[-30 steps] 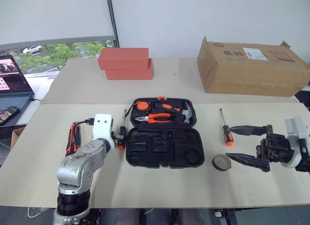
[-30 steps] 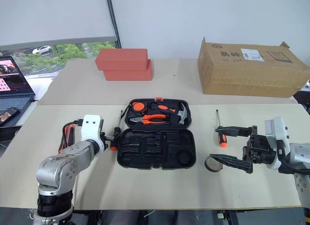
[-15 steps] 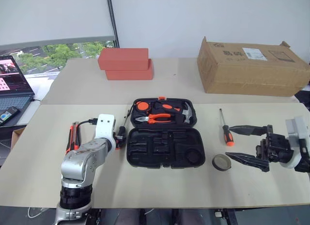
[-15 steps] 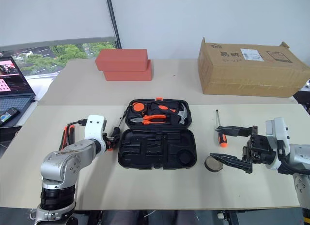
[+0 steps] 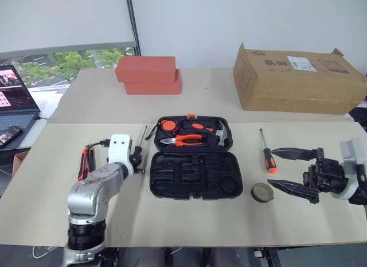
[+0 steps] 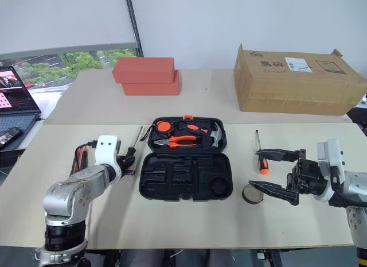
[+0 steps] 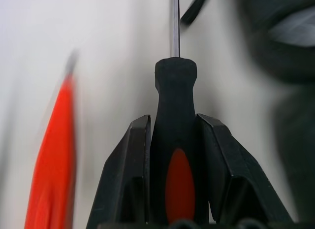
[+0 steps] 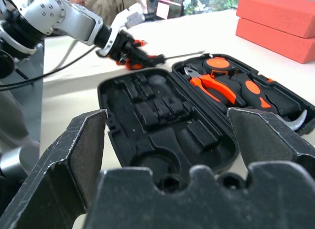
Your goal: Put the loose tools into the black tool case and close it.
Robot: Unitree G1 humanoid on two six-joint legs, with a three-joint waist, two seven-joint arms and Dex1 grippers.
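Screwdriver [image 7: 175, 140] clamped in left gripper [image 7: 173, 140], shaft pointing straight ahead beyond its fingertips; right gripper [image 5: 292, 170] spread wide, empty.

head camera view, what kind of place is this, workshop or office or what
Probably an office or lab room set up for a tabletop trial, not a workshop: plain beige tables pushed together, an open laptop at a window over trees and parked cars, and a cardboard box.

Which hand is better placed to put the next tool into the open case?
Left. The left hand is already clamped on a screwdriver beside the black tool case; the right hand is open with nothing in it.
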